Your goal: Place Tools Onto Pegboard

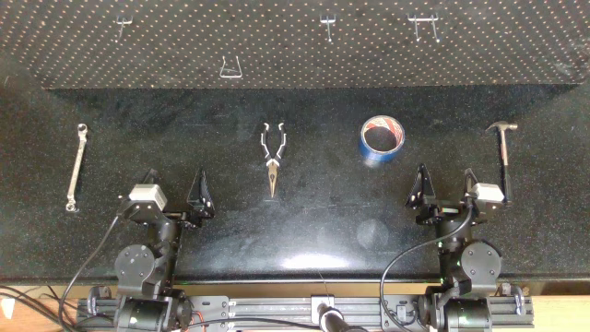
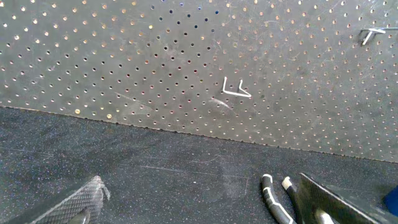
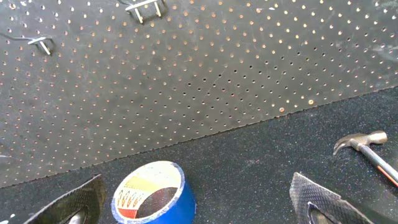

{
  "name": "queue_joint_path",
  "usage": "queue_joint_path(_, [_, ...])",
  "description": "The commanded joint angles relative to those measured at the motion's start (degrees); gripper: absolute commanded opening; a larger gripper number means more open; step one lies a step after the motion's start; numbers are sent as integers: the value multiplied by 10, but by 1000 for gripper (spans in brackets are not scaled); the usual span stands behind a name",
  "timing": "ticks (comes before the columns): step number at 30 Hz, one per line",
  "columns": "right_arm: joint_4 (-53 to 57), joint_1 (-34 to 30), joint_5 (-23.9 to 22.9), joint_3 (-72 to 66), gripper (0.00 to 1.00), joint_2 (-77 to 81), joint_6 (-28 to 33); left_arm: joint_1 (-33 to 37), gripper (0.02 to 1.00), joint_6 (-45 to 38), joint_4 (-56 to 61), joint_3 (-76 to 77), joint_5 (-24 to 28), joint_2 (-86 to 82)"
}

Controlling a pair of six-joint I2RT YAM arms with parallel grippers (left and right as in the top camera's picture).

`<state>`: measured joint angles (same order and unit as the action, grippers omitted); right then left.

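Top view: black perforated pegboard [image 1: 277,37] stood along the black desk's [image 1: 184,120] back edge, w/ 4 wire hooks on it, incl. 1 lower triangular wire hook [image 1: 230,67]. Slim silver metal wrench [image 1: 76,168] lay near the desk's left edge. Steel needle-nose pliers [image 1: 274,159] w/ black-white handles lay mid-desk, tips toward the front edge. Blue tape roll [image 1: 382,140] lay flat btwn pliers and black-handled steel hammer [image 1: 502,157], which lay near the right edge, head toward the pegboard. Left gripper [image 1: 175,191] and right gripper [image 1: 445,186] sat near the front edge, each w/ fingers spread apart, holding nothing.

Left wrist view: left gripper [image 2: 202,208] was apart, and the pliers' handles [image 2: 273,199] lay just beside 1 finger. The triangular wire hook [image 2: 235,90] showed on the pegboard [image 2: 124,62].

Right wrist view: right gripper [image 3: 196,208] was apart w/ the blue tape roll [image 3: 149,193] near its fingers. The hammer's head [image 3: 360,142] lay farther toward the right edge.
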<state>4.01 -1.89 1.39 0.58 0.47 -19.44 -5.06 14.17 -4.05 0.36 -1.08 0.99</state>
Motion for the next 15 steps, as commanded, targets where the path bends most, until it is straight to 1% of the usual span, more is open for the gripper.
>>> queue_joint_path(1, [0, -3, -5, -4, 976, -4, -9, 2, 993, -8, -4, 0, -11, -3])
queue_joint_path(15, [0, -3, -5, -3, 974, -4, -9, 2, 993, -8, -2, 0, -11, -9])
